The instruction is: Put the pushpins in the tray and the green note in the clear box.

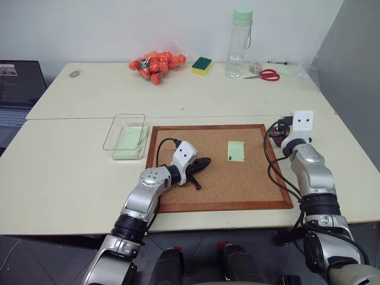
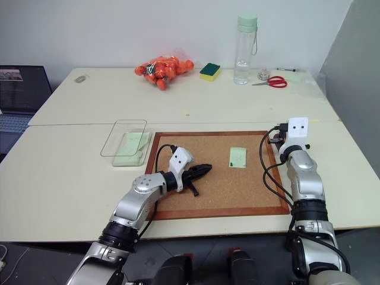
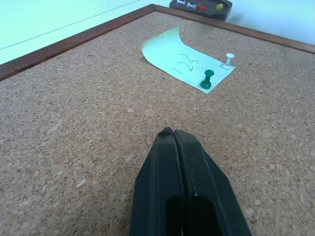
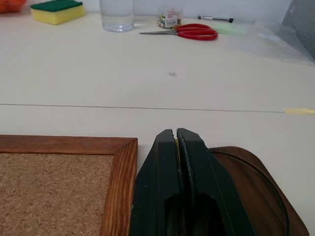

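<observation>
Pale desk (image 1: 71, 178), two tops butted together. On it, wood-framed cork board (image 1: 178, 205). Just beside the board's far left corner, clear box (image 1: 126, 136), pale-green paper lying inside. Near the board's right side, green note (image 1: 236, 151), pinned at one end by a dark green pushpin (image 3: 207, 79) and a white pushpin (image 3: 228, 60), free end curling up. Tray (image 4: 256, 182) just off the board's right edge, touching the frame. Left gripper (image 1: 205, 162) clenched empty over cork; right gripper (image 4: 177, 135) clenched above the tray's edge, a sliver of yellow between its fingers.
</observation>
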Tool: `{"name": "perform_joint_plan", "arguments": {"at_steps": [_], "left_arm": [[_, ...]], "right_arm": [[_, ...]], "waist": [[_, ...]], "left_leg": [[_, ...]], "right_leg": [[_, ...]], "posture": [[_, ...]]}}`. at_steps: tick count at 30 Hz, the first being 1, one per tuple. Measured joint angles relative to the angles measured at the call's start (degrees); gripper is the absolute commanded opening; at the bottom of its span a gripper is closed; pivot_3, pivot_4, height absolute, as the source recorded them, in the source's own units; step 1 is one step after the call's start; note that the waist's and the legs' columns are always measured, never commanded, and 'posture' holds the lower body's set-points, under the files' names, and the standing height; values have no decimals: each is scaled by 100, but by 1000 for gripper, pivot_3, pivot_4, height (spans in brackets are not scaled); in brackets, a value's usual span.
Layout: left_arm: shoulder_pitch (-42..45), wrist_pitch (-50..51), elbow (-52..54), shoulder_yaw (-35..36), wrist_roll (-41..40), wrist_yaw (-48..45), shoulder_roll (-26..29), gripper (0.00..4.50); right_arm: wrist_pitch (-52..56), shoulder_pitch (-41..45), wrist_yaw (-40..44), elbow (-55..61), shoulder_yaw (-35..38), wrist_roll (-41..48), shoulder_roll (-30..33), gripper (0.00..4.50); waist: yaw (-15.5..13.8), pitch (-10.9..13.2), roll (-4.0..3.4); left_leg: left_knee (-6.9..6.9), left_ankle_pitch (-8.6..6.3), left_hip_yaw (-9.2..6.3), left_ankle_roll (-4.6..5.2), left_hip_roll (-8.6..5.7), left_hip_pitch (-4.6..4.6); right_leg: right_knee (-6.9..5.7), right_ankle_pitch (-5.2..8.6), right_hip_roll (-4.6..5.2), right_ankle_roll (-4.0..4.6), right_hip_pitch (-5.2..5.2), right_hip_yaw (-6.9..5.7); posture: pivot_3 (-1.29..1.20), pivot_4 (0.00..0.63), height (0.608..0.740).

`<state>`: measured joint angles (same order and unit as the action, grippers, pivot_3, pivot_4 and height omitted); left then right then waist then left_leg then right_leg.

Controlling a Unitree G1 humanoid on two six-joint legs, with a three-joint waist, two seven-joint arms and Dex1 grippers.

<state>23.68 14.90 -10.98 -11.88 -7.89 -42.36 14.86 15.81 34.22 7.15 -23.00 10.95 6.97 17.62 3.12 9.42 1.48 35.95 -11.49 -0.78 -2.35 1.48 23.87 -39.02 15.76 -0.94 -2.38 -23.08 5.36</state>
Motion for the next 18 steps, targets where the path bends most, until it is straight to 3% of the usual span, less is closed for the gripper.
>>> {"name": "perform_joint_plan", "arguments": {"at_steps": [10, 11, 12, 18], "left_arm": [[-65, 29, 98, 8, 3, 14, 18, 0], [-67, 41, 108, 8, 3, 16, 18, 0], [-69, 56, 116, 8, 3, 16, 17, 0], [-68, 71, 122, 7, 4, 17, 18, 0]], "right_arm": [[-85, 138, -315, -608, 280, 49, 117, 6], [-86, 138, -319, -613, 281, 56, 116, 444], [-89, 138, -323, -613, 281, 64, 115, 482], [-102, 140, -310, -634, 281, 94, 115, 1853]], "waist": [[13, -2, -3], [13, -2, -3], [14, -2, -3], [14, -2, -3]], "left_leg": [[-3, 0, 3, 1, 0, 0], [-3, 0, 3, 1, 0, 0], [-2, 0, 4, 1, 0, 0], [-3, -1, 3, 1, 0, 0]], "right_leg": [[2, 0, 0, 0, -1, 4], [2, 0, 0, 0, -1, 5], [2, 0, 0, 0, -1, 5], [2, 0, 0, 0, -1, 4]], "posture": [[0, 150, 740], [0, 150, 740], [0, 150, 740], [0, 150, 740]]}}
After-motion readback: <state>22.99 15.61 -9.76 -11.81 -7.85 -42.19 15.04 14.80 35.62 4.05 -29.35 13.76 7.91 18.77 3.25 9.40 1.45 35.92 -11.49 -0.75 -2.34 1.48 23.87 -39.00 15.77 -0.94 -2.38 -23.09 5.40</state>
